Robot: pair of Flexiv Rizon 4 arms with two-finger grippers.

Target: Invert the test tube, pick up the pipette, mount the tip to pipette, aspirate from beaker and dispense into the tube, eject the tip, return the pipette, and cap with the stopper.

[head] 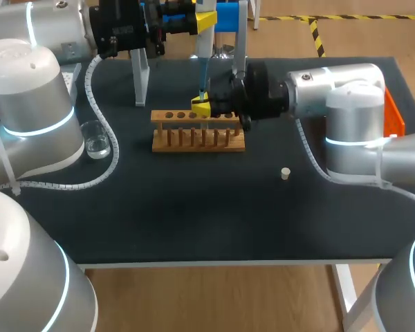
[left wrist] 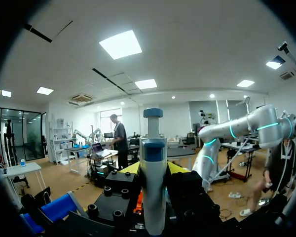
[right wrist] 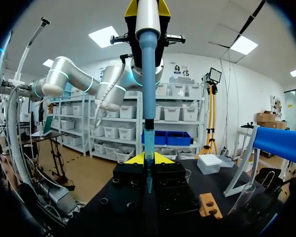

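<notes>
High over the back of the table, my left gripper (head: 202, 23) (left wrist: 153, 170) is shut on the white and blue pipette (head: 203, 59) (left wrist: 153, 168), which hangs upright. Its thin tip (right wrist: 148, 148) points down into the clear test tube (right wrist: 149, 170). My right gripper (head: 200, 106) (right wrist: 148, 159) is shut on that tube just above the back of the wooden rack (head: 197, 135). In the head view the fingers mostly hide the tube. The glass beaker (head: 95, 138) stands at the left. A small white stopper (head: 285, 173) lies at the right, apart from both arms.
White stand legs (head: 140, 69) with a blue top rise behind the rack. An orange box (head: 394, 117) sits at the table's right edge behind my right arm. A corrugated cable (head: 104, 124) loops around the beaker.
</notes>
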